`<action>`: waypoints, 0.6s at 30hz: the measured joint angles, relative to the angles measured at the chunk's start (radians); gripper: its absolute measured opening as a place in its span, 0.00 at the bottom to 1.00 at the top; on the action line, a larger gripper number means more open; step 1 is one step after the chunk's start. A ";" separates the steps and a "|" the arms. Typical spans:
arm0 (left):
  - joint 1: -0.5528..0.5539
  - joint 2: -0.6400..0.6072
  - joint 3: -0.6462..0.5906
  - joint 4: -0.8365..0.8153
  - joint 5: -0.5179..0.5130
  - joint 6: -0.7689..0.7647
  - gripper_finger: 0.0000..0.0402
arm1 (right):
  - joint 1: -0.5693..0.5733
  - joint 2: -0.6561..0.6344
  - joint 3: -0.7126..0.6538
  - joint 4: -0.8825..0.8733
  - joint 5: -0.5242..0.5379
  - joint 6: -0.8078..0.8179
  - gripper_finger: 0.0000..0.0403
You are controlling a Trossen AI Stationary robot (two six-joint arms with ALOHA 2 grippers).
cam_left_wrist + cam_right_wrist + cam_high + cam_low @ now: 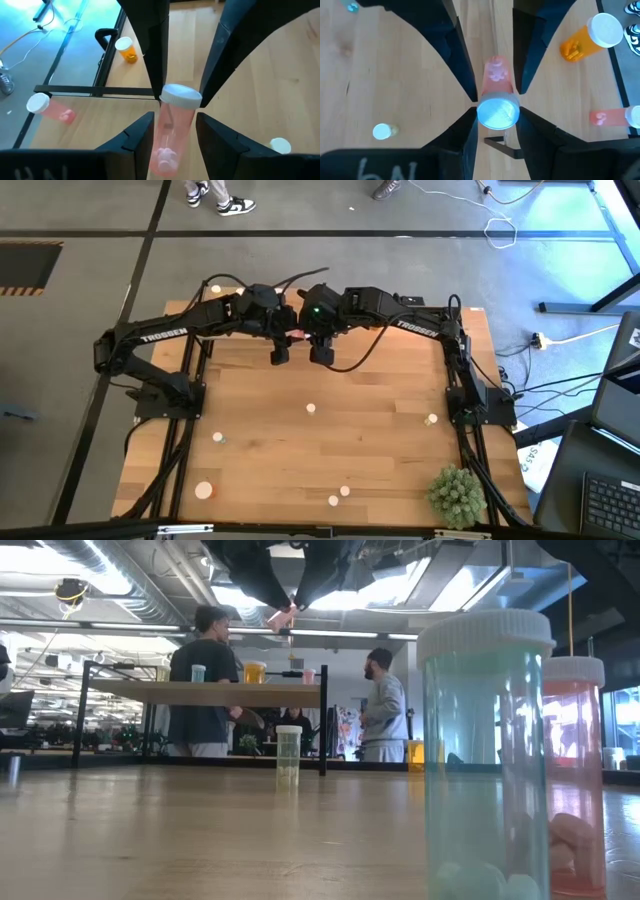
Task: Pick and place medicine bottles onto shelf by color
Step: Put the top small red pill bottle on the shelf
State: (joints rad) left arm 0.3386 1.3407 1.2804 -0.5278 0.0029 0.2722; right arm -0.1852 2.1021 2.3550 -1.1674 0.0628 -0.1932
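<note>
- High view shows both arms meeting above the far edge of the table, over the shelf (pixel 215 290), with a reddish bottle (pixel 296 335) between them.
- Left gripper (pixel 172 135) has its fingers closed partway on the lower body of that bottle; right gripper (pixel 495 125) has its fingers pressed in at the cap end. Both appear to grip the same bottle at once, which looks like a hand-over in mid-air.
- To do this step well, I would have only one gripper let go, and only once the other's hold is firm. The receiving arm should keep the bottle level until the other has backed straight away.
- The bottle then belongs beside the other reddish one (pixel 50 109) already on the shelf, apart from the orange one (pixel 127 50).
- Bottles seen on the shelf from the wrist views: one orange and one reddish. The low view shows a pale green one there as well.
- Bottles on the tabletop (pixel 380 430) in the high view: six white caps, two close together near the front edge, the rest scattered well apart. Their body colours are too small to tell there.
- One spiky green plant ball (pixel 457 495) sits at the near right corner.
- Two people stand in the room beyond the table.
</note>
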 joint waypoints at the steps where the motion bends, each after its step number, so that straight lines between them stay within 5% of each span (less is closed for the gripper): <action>1: 0.000 0.000 0.000 0.000 0.000 0.000 0.35 | 0.000 0.000 0.000 0.001 0.000 0.000 0.31; 18: 0.000 0.010 -0.001 -0.005 -0.045 0.027 0.35 | 0.000 0.000 0.002 0.042 -0.005 0.001 0.31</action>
State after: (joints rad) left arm 0.3382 1.3506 1.2797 -0.5328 -0.0422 0.2990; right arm -0.1848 2.1021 2.3573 -1.1257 0.0581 -0.1918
